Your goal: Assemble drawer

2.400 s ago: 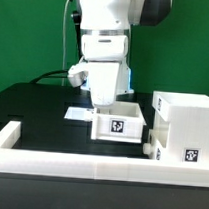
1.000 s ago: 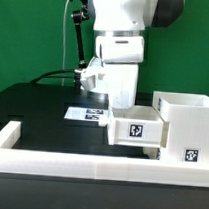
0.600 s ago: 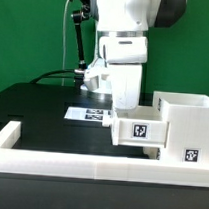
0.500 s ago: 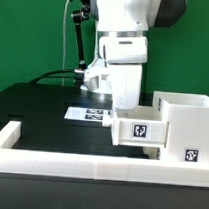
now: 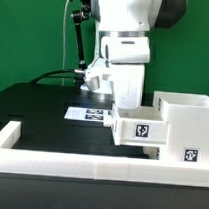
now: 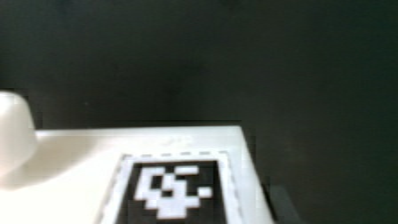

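My gripper point(image 5: 126, 106) reaches down into a small white open-top box point(image 5: 141, 131) and is shut on its wall; the fingertips are hidden behind the box. The box has a black-and-white tag on its front and hangs above the table. Its far end meets the upper front of the large white housing point(image 5: 192, 116) on the exterior view's right. A second tag point(image 5: 188, 154) shows on the housing's lower front. The wrist view shows a blurred white surface point(image 6: 107, 150) with a tag point(image 6: 173, 188) over the black table; no fingers show there.
The marker board point(image 5: 85, 113) lies flat on the black table behind the held box. A low white border wall point(image 5: 49, 159) runs along the front and turns back at the exterior view's left. A black cable hangs behind the arm.
The box was lifted off the table and carried toward the exterior view's right, up to the housing. Over the last second it has edged slightly further right.
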`<act>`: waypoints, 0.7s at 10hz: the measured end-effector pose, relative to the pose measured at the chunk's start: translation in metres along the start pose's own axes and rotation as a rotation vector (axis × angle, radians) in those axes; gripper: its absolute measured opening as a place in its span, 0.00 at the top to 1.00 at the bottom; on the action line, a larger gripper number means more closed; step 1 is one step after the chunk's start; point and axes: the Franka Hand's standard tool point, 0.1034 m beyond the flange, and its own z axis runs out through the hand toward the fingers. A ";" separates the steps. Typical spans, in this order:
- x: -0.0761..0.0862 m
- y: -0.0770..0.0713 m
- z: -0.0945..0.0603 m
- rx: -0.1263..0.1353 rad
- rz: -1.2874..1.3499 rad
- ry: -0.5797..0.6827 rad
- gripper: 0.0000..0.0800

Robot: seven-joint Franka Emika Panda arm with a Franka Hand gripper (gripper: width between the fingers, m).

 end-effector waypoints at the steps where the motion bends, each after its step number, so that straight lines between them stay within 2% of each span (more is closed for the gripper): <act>1: -0.001 0.000 0.000 0.000 0.001 0.000 0.95; 7: 0.001 0.002 -0.001 -0.002 -0.006 -0.006 0.95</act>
